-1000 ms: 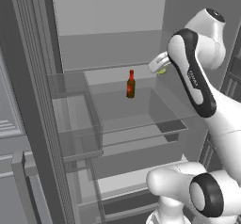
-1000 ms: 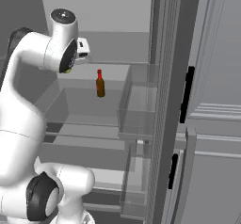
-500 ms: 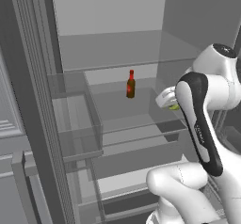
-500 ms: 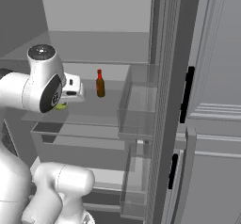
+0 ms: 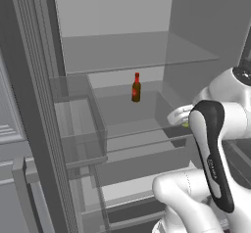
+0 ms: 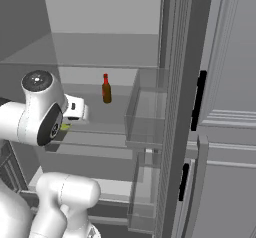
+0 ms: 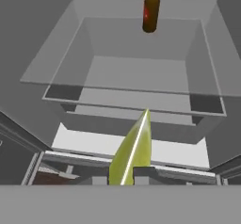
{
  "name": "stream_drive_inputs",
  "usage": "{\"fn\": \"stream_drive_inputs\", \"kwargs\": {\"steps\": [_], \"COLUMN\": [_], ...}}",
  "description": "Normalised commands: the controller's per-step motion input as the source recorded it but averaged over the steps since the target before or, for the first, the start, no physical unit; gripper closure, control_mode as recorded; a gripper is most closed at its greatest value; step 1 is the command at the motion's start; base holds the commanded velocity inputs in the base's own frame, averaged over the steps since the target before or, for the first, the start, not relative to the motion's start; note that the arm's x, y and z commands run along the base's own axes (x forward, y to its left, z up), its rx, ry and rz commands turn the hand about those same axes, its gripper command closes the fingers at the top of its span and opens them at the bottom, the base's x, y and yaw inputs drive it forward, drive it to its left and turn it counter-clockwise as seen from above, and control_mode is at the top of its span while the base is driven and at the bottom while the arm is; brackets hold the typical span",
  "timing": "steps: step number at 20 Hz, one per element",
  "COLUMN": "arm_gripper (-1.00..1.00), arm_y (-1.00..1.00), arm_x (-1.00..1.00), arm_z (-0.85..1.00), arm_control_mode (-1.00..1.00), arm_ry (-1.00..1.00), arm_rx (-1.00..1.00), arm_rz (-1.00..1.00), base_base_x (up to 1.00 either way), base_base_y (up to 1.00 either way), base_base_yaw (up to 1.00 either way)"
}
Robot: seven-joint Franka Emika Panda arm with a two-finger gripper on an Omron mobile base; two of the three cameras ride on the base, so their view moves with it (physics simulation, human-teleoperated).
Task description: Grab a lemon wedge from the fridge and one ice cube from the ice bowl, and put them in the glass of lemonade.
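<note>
Lemon wedge, tiny, yellow-green and curved, sits pinched in the two-finger gripper; the arm has drawn back and down from the see-through fridge shelf; the fetch looks done, and the lemonade glass comes next.

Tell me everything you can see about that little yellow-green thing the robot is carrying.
It is the lemon wedge, a thin curved sliver, yellow-green with a pale line along its edge, tapering to a point. It sits pinched between the fingers of the gripper, point aimed toward the fridge shelves. From the base views just a small yellow-green spot shows beside the white hand, in front of the open fridge, touching no shelf.
</note>
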Motion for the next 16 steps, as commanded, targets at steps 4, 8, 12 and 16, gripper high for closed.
{"fn": "stream_drive_inputs", "kwargs": {"steps": [4, 8, 12, 16], "arm_gripper": [1.0, 1.0, 1.0, 1.0], "arm_y": [0.0, 0.0, 0.0, 0.0], "arm_x": [0.0, 0.0, 0.0, 0.0], "arm_z": [0.0, 0.0, 0.0, 0.0], "arm_control_mode": [1.0, 1.0, 1.0, 1.0], "arm_ry": [0.0, 0.0, 0.0, 0.0], "arm_rx": [0.0, 0.0, 0.0, 0.0], "arm_rz": [0.0, 0.0, 0.0, 0.0], "base_base_x": [-0.94, -1.0, -1.0, -1.0], "base_base_y": [-0.16, -0.18, -0.03, 0.2], "base_base_yaw": [-0.07, -0.08, -0.01, 0.32]}}
